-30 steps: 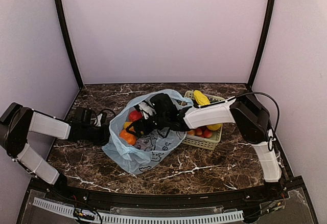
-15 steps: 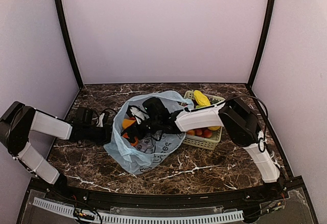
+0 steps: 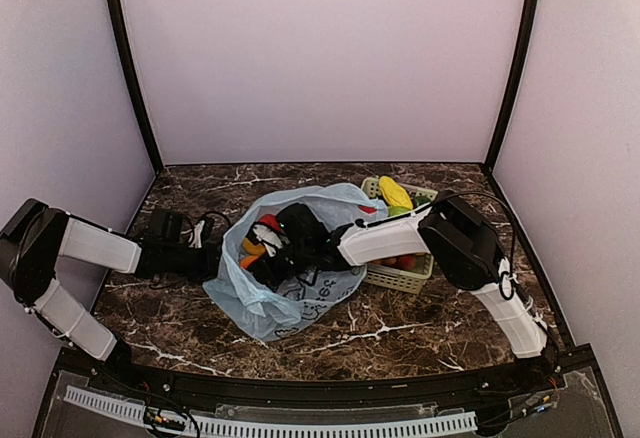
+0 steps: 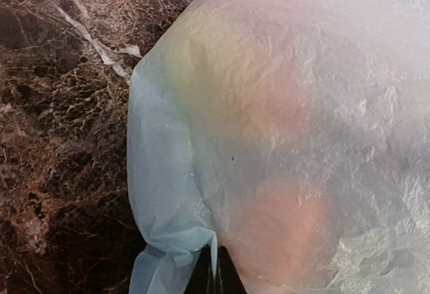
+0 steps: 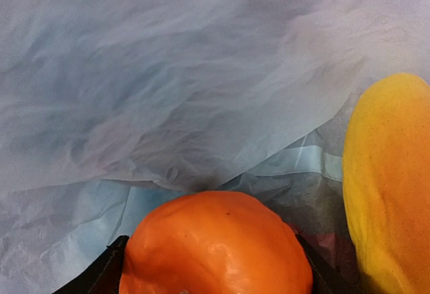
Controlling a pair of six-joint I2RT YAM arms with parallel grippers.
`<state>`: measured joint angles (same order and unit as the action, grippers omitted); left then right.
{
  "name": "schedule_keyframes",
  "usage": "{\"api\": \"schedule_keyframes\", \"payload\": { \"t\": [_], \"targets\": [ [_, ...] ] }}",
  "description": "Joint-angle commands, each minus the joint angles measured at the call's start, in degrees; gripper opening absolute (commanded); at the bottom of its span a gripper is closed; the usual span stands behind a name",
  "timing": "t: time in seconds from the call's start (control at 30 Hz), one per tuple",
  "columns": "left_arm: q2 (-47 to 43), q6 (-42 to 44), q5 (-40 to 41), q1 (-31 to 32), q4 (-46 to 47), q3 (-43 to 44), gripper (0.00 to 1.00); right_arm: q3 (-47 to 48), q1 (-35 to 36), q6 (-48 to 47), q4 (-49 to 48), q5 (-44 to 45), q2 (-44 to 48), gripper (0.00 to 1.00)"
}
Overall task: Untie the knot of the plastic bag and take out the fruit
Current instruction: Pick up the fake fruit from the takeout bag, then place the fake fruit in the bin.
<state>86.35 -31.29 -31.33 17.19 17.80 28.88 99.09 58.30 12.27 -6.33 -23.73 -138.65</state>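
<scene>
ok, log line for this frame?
left tool: shut on plastic bag edge | right tool: gripping orange inside bag | phase: fruit grasp

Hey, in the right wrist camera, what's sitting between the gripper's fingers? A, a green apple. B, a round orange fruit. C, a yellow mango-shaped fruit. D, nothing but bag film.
B: the orange fruit fills the gap between the fingers of the right gripper inside the plastic bag, while the yellow fruit lies off to one side.
</scene>
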Motion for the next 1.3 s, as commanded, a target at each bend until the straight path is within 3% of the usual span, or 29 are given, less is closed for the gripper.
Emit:
{"api": "schedule_keyframes", "payload": {
  "t": [0.0,0.37,0.87,1.27],
  "targets": [
    [-2.70,-0.77,2.90,0.30,-2.88,1.33,0.01,-3.06,0.41,0.11,-3.19,0.23,3.45,0.60],
    [-5.17,-0.33,6.05,-0.48,-3.99,1.93,0.01,-10.98,0.43,0.97,-6.76,3.97,13.84,0.56],
    [-5.78,0.10,5.48,-11.81,-4.32,5.30,0.01,-32.17,-0.05,0.41,-8.17,16.56,36.98,0.56],
    [-2.72,0.29,8.25,-14.31,-6.81,7.70,0.01,-44.20,-0.05,-0.72,-13.40,8.50,52.12,0.57]
  ]
}}
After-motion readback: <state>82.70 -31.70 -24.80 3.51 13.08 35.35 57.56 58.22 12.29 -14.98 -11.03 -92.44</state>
